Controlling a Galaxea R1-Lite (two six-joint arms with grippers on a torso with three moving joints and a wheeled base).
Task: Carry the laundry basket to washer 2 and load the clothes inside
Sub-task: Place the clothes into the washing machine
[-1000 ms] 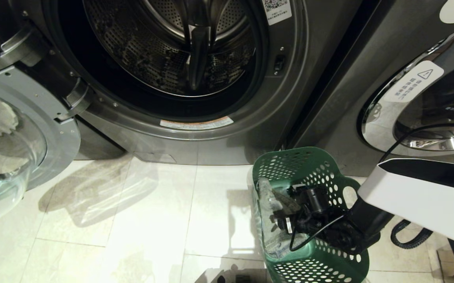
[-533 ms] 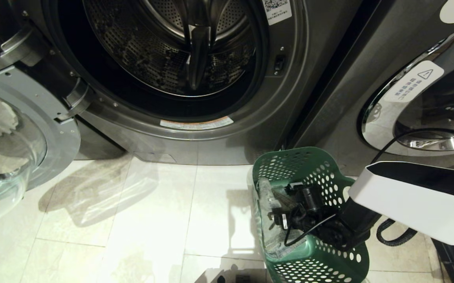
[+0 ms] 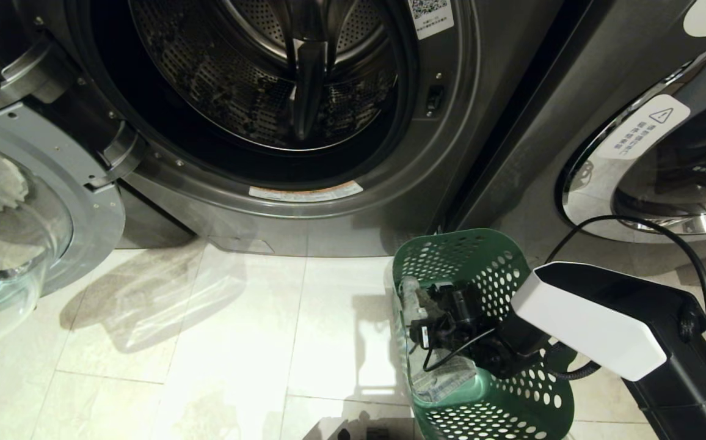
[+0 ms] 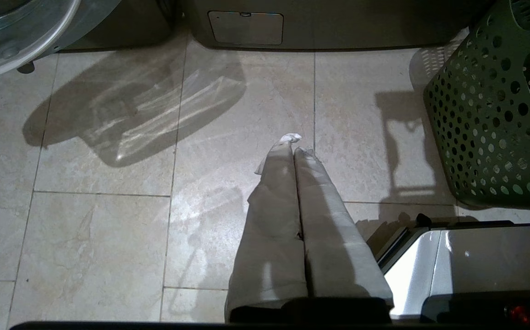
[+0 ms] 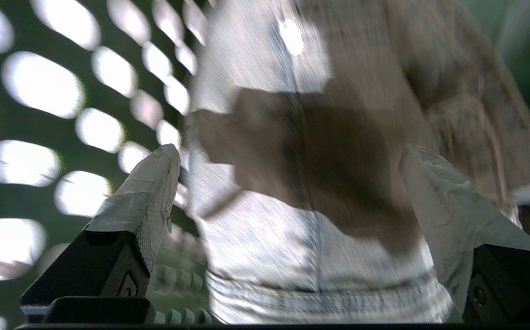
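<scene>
Washer door (image 3: 17,226) hangs open at 9 o'clock, washer 2 (image 3: 280,110) and its bare drum up at 12. Left gripper (image 4: 295,151) is pinched tight over the floor tiles (image 3: 218,342), holding nothing. Down at 5 o'clock sits the laundry basket (image 3: 487,415), clothes (image 3: 444,382) inside. Right gripper (image 5: 288,160) is down in it, fingers spread wide around the fabric, not clamped.

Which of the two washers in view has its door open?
The washer on the left: its glass door is swung aside, baring the drum. The right-hand washer is shut behind its chrome-rimmed door.
</scene>
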